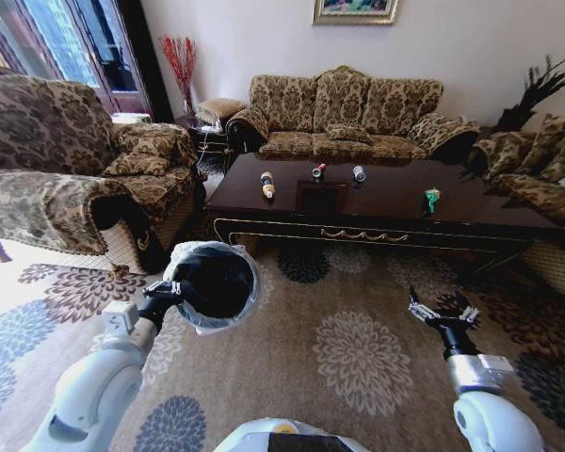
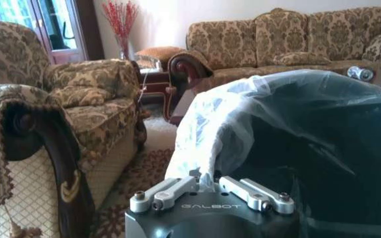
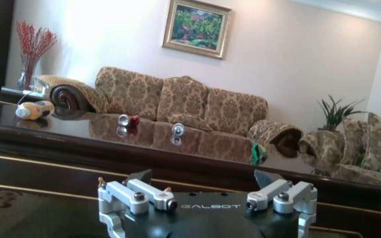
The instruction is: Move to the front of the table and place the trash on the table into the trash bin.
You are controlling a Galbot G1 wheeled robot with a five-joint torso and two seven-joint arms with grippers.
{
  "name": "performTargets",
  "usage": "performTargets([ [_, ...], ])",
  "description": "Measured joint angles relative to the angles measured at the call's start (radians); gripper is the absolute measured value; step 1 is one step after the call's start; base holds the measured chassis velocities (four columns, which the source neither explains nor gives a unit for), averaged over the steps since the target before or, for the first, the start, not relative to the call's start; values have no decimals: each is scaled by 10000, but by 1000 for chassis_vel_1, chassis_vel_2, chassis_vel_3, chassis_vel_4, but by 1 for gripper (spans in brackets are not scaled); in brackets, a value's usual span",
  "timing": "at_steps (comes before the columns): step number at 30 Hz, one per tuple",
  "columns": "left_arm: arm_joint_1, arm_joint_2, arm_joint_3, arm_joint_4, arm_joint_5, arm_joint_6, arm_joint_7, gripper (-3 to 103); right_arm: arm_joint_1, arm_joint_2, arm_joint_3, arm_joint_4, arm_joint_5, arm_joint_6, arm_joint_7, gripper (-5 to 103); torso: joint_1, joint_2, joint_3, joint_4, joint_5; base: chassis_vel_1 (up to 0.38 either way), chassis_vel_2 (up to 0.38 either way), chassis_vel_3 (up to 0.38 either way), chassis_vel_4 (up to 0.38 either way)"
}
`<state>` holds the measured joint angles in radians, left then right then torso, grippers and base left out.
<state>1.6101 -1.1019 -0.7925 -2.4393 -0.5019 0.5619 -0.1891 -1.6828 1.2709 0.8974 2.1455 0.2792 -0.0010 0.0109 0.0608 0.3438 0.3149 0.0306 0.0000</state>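
The dark red-brown table (image 1: pixel 386 193) stands ahead across the carpet. On it lie a yellow-and-brown tube (image 1: pixel 267 185), a small red piece (image 1: pixel 318 170), a silvery can (image 1: pixel 359 173) and a green wrapper (image 1: pixel 432 200). My left gripper (image 1: pixel 167 295) is shut on the rim of the black trash bin (image 1: pixel 214 284), holding it above the carpet with its whitish liner (image 2: pixel 230 114) facing up; the left wrist view has the gripper (image 2: pixel 209 188) pinching the liner edge. My right gripper (image 1: pixel 441 313) hangs open and empty short of the table. The right wrist view looks past that gripper (image 3: pixel 204 177) to the tube (image 3: pixel 35 110), red piece (image 3: pixel 134 119), can (image 3: pixel 177 129) and wrapper (image 3: pixel 258 152).
A patterned armchair (image 1: pixel 66 169) stands close on the left and a sofa (image 1: pixel 344 118) behind the table. Another seat (image 1: pixel 537 169) flanks the right end. A small side table with a red-twig vase (image 1: pixel 181 71) sits in the far left corner. Open carpet (image 1: pixel 358 348) lies between me and the table.
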Motion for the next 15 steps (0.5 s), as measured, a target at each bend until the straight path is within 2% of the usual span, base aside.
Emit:
performTargets([
  [8, 0, -19, 46, 186, 150, -22, 65, 1, -99, 138, 15, 250, -202, -217, -152, 100, 111, 325, 213, 1, 0, 0, 0, 0, 0],
  [12, -115, -201, 51, 435, 195, -170, 62, 1, -125, 221, 37, 501, -235, -274, -214, 100, 172, 481, 314, 0, 0, 0, 0, 0, 0],
  [14, -172, -347, 43, 685, 202, -523, 316, 1, -100, 260, 103, 620, 67, -404, -215, 100, 221, 605, 387, 1, -1, 0, 0, 0, 0],
  [15, -172, -347, 43, 685, 202, -523, 316, 1, -100, 260, 103, 620, 67, -404, -215, 100, 221, 605, 387, 1, -1, 0, 0, 0, 0],
])
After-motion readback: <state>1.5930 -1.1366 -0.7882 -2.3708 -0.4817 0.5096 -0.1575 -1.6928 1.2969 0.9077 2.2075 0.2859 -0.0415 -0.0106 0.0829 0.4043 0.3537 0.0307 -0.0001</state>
